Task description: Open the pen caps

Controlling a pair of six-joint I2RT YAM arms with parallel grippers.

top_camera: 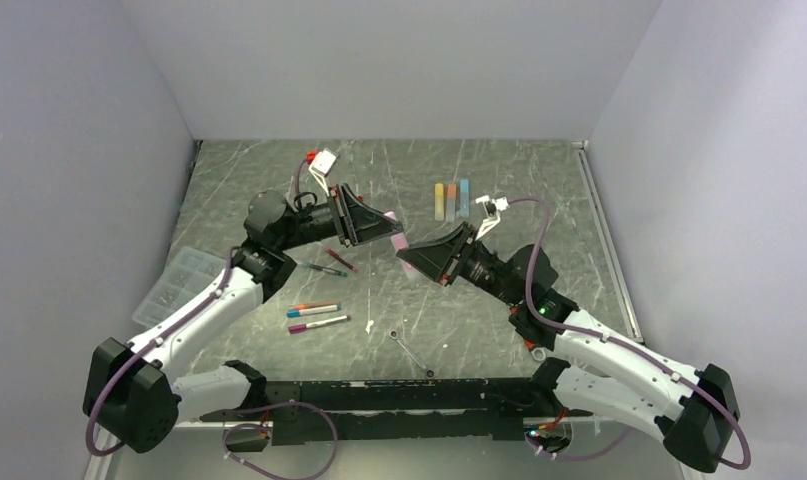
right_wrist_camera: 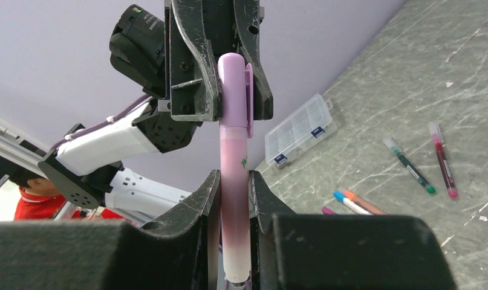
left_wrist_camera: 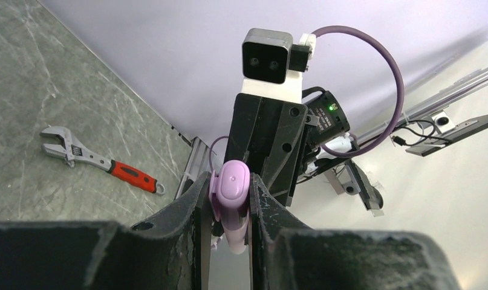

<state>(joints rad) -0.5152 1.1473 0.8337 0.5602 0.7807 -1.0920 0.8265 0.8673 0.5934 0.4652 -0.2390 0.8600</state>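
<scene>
Lilac plastic is what you have stretched between both arms. Starting from the table's left edge, there is a clear compartment box (top_camera: 174, 283), then loose thin markers (top_camera: 314, 311) towards the front middle. Above the table's centre your left gripper (top_camera: 384, 232) is clamped on the pen cap (right_wrist_camera: 234, 90) — clip side showing. The cap is seated on the highlighter (right_wrist_camera: 234, 199), whose barrel your right gripper (top_camera: 414, 253) pinches tight, so it hangs off the surface. Further right, towards the back edge, three highlighters (top_camera: 451, 200) lie side by side — yellow, orange, blue
</scene>
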